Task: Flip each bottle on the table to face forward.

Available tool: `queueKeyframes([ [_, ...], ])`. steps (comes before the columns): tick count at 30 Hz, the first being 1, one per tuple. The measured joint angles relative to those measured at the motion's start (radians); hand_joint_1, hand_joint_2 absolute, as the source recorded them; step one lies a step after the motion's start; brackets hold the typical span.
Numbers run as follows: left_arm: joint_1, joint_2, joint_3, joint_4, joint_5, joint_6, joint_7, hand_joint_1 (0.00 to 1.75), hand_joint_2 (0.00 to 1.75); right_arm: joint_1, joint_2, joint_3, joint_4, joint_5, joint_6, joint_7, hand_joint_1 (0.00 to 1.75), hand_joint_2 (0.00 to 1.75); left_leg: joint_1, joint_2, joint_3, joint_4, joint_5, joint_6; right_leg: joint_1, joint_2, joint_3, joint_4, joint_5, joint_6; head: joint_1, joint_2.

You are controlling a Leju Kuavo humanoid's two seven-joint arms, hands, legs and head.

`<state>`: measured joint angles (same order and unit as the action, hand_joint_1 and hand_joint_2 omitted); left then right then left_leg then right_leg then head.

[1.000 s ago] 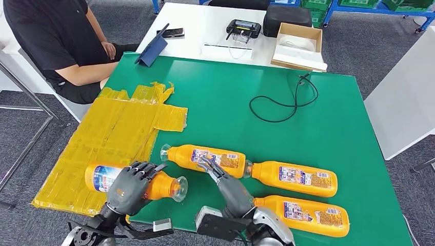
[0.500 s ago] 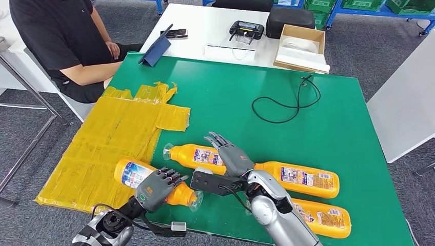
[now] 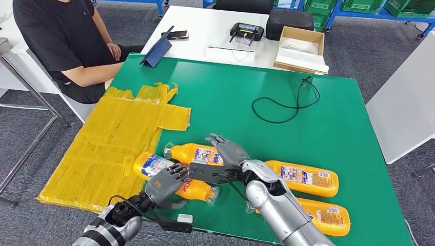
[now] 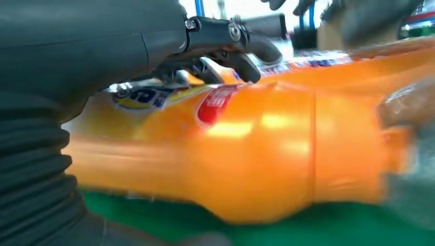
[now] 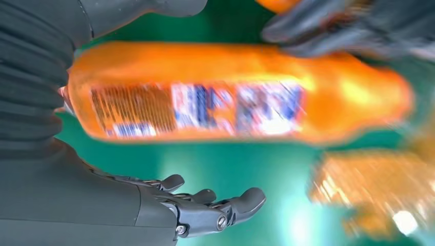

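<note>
Four orange bottles lie on their sides on the green table (image 3: 328, 118). The left hand (image 3: 165, 185) is open at the near-left bottle (image 3: 154, 165), around its middle — no longer gripping it, its blue-labelled base toward the yellow sheet (image 3: 107, 143), cap end (image 3: 213, 195) toward the robot's right. The right hand (image 3: 229, 152) is open, fingers spread and holding nothing, over the second bottle (image 3: 191, 153), just behind the first. Two more bottles (image 3: 302, 178) (image 3: 323, 216) lie to the right. A black cable (image 3: 287, 102) lies farther back, and a person (image 3: 61, 36) sits at the far left.
</note>
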<state>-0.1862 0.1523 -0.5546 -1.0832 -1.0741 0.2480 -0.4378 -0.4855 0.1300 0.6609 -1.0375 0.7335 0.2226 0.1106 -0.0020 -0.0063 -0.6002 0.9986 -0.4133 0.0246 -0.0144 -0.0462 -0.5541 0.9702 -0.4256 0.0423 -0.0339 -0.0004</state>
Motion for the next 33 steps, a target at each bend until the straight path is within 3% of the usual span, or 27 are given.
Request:
queueKeyframes([
  [4, -0.011, -0.021, 0.032, -0.036, 0.331, -0.232, -0.064, 0.00, 0.00, -0.048, 0.000, 0.019, 0.159, 0.060, 0.019, 0.028, 0.00, 1.75, -0.001, -0.005, 0.000, 0.000, 0.001, 0.001, -0.001, -0.005, 0.001, 0.000, 0.000, 0.001, 0.000, 0.000],
  [8, 0.009, -0.066, 0.118, -0.128, 0.727, -0.526, 0.000, 0.00, 0.00, -0.088, 0.001, 0.027, 0.306, 0.139, -0.010, 0.060, 0.00, 1.75, -0.001, -0.003, 0.000, 0.000, 0.001, 0.001, -0.002, -0.004, 0.000, 0.000, 0.000, 0.001, 0.000, 0.000],
  [10, 0.033, -0.088, 0.157, -0.175, 0.860, -0.611, 0.038, 0.00, 0.00, -0.108, 0.003, 0.030, 0.373, 0.177, -0.023, 0.073, 0.00, 1.75, -0.002, 0.000, 0.000, 0.000, 0.001, 0.001, -0.002, -0.003, -0.005, -0.001, 0.000, 0.001, 0.000, 0.000],
  [14, 0.067, -0.124, 0.220, -0.256, 1.044, -0.685, 0.069, 0.00, 0.00, -0.137, 0.010, 0.030, 0.481, 0.235, -0.015, 0.099, 1.68, 1.75, -0.002, 0.003, 0.005, 0.000, -0.002, 0.001, -0.002, 0.000, -0.008, -0.001, -0.001, 0.001, 0.000, 0.000],
  [15, 0.071, -0.130, 0.232, -0.274, 1.074, -0.693, 0.073, 0.00, 0.00, -0.142, 0.013, 0.030, 0.503, 0.247, -0.011, 0.104, 1.75, 1.75, -0.002, 0.003, 0.007, 0.000, -0.003, 0.000, -0.002, 0.001, -0.006, -0.001, -0.002, 0.000, 0.000, 0.000],
  [21, 0.093, -0.157, 0.278, -0.361, 1.199, -0.718, 0.100, 0.00, 0.00, -0.155, 0.028, 0.023, 0.572, 0.265, -0.031, 0.115, 1.75, 1.75, -0.002, 0.003, 0.027, 0.000, -0.013, -0.003, -0.002, 0.003, 0.012, -0.002, -0.017, -0.003, 0.000, 0.000],
  [24, 0.123, -0.168, 0.305, -0.412, 1.259, -0.713, 0.121, 0.00, 0.00, -0.134, 0.030, -0.005, 0.578, 0.246, -0.151, 0.104, 1.75, 1.75, -0.002, 0.004, 0.033, -0.001, -0.016, -0.003, -0.002, 0.004, 0.019, -0.002, -0.023, -0.004, 0.000, 0.000],
  [28, 0.205, -0.183, 0.341, -0.504, 1.281, -0.692, 0.135, 0.00, 0.00, -0.048, 0.032, -0.097, 0.509, 0.216, -0.407, 0.020, 1.75, 1.75, -0.002, 0.007, 0.033, 0.000, -0.016, -0.001, -0.003, 0.008, 0.019, -0.002, -0.021, -0.003, 0.000, 0.000],
  [33, 0.272, -0.195, 0.362, -0.567, 1.285, -0.686, 0.141, 0.00, 0.00, 0.043, 0.033, -0.197, 0.389, 0.235, -0.456, -0.002, 1.75, 1.75, -0.002, 0.007, 0.025, 0.000, -0.014, 0.001, -0.003, 0.008, 0.014, -0.001, -0.009, 0.002, 0.000, 0.000],
])
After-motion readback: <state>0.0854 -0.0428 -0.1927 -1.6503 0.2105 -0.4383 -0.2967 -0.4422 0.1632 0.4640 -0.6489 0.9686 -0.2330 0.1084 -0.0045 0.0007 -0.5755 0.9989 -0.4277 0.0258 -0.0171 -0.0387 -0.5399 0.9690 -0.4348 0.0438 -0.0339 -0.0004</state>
